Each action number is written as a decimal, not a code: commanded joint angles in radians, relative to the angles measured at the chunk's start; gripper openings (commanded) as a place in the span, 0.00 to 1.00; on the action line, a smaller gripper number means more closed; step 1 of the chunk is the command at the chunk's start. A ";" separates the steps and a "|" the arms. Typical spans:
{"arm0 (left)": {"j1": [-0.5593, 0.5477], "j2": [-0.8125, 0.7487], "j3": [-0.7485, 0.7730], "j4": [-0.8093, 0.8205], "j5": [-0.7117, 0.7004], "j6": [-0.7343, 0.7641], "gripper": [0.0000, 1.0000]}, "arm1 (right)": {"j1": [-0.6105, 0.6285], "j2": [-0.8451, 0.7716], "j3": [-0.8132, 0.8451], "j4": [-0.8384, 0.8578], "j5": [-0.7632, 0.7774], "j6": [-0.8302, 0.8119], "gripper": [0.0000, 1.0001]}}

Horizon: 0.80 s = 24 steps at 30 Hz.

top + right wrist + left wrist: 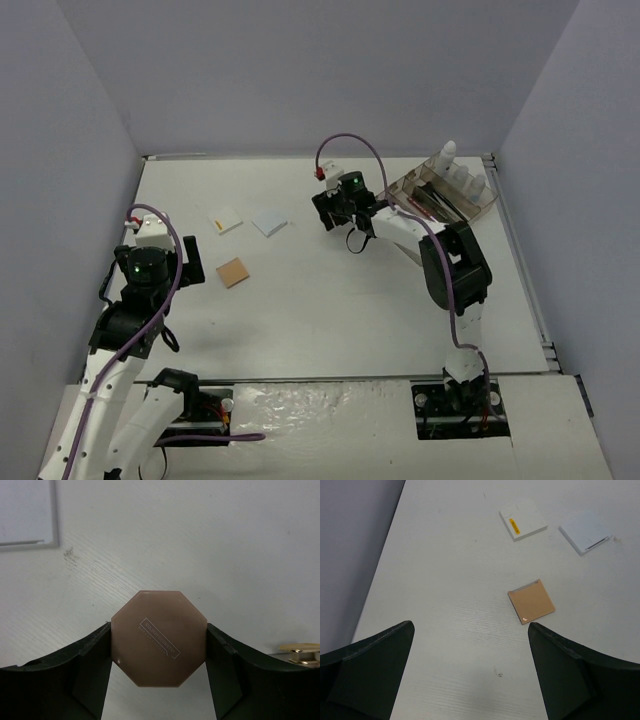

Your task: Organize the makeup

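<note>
White table (330,310): R gripper (159,630) clamps octagonal pink compact (159,655), L gripper (471,627) spread wide nr tan pad (531,601).

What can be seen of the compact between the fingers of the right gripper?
The compact is a flat, eight-sided case, dusty pink-brown and matte like plastic, with a small boxed logo printed slantwise in pale letters. The right gripper clamps it, one black finger against each side edge. The white table lies behind it; it is held up off the table.
</note>
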 commanded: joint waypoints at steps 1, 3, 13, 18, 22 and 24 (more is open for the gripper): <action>0.005 0.007 0.017 0.057 -0.009 0.000 0.97 | -0.039 -0.251 -0.069 0.040 0.067 0.004 0.14; 0.005 0.007 0.017 0.057 -0.008 0.001 0.97 | -0.071 -0.292 -0.105 0.030 0.068 0.026 0.15; 0.007 0.010 0.017 0.055 -0.015 0.000 0.97 | -0.238 -0.407 -0.263 0.034 0.039 0.084 0.35; 0.006 0.011 0.015 0.055 -0.015 0.001 0.97 | -0.284 -0.392 -0.311 0.061 0.028 0.105 0.40; 0.006 0.013 0.015 0.056 -0.015 0.002 0.97 | -0.293 -0.359 -0.330 0.077 0.034 0.117 0.53; 0.006 0.013 0.015 0.057 -0.015 0.002 0.97 | -0.295 -0.343 -0.337 0.093 0.032 0.123 0.62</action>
